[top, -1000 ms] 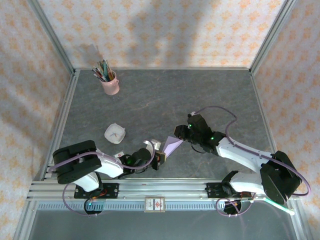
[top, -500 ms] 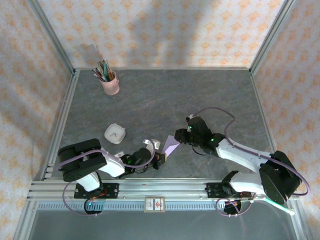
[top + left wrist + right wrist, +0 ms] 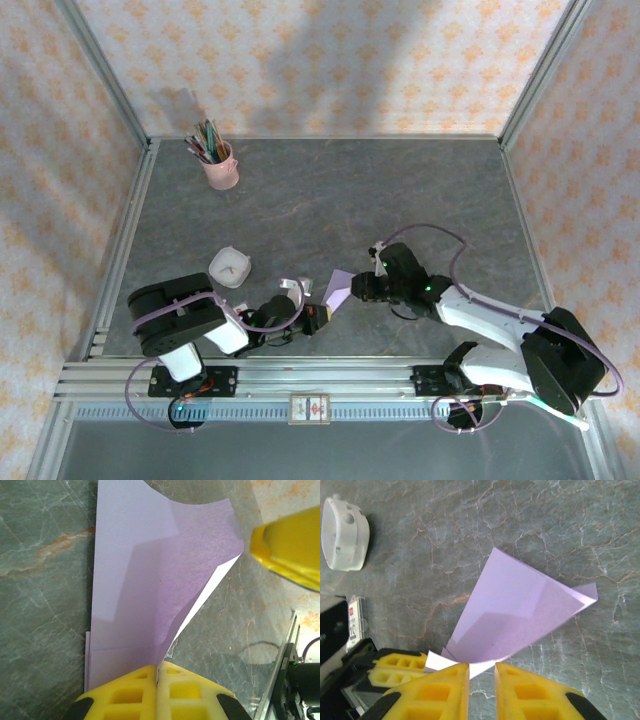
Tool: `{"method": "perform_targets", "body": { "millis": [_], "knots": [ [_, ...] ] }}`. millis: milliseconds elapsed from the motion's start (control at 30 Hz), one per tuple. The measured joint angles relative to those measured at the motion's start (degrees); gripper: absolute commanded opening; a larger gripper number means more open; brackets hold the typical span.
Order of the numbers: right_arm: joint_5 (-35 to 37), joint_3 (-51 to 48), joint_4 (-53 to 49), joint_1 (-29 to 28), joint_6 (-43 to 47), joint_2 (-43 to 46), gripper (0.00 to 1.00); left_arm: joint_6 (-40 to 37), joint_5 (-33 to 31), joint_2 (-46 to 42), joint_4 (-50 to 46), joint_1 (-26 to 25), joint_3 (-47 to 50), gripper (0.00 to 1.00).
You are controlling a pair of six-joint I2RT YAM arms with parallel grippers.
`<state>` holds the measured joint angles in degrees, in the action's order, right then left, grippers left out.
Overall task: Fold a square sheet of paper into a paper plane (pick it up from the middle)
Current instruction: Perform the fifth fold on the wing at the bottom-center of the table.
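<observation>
Top external: pink cup of pens [image 3: 220, 166] at the back left of the counter [image 3: 400, 190], with a small white clock [image 3: 230, 267] nearer the front. Left wrist view: left fingers [image 3: 145, 682] pressed together, pinching the bottom edge of the lavender sheet [image 3: 150, 580]. Sheet is partly folded and creased, one flap lifted and curling. It sits between the two arms, near the counter's front edge. Right wrist view: right fingers [image 3: 461, 677] narrow, with a slim gap showing. Sheet's edge sits right at their tips; can't tell if it's pinched.
</observation>
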<state>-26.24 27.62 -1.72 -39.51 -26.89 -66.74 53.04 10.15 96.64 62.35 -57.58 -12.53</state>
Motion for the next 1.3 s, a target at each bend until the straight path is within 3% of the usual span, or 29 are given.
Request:
{"method": "perform_targets", "body": {
  "millis": [367, 1300],
  "knots": [
    [-1.27, -0.63, 4.85, -3.65, 1.46, -5.73, 0.09, 5.49, 1.05, 3.58, 8.85, 0.37, 1.73, 0.00],
    [1.27, 2.78, 8.17, -4.98, 3.19, -13.31, 0.06, 8.50, 0.35, 3.82, 8.76, 0.37, 1.66, 0.00]
  ]
}}
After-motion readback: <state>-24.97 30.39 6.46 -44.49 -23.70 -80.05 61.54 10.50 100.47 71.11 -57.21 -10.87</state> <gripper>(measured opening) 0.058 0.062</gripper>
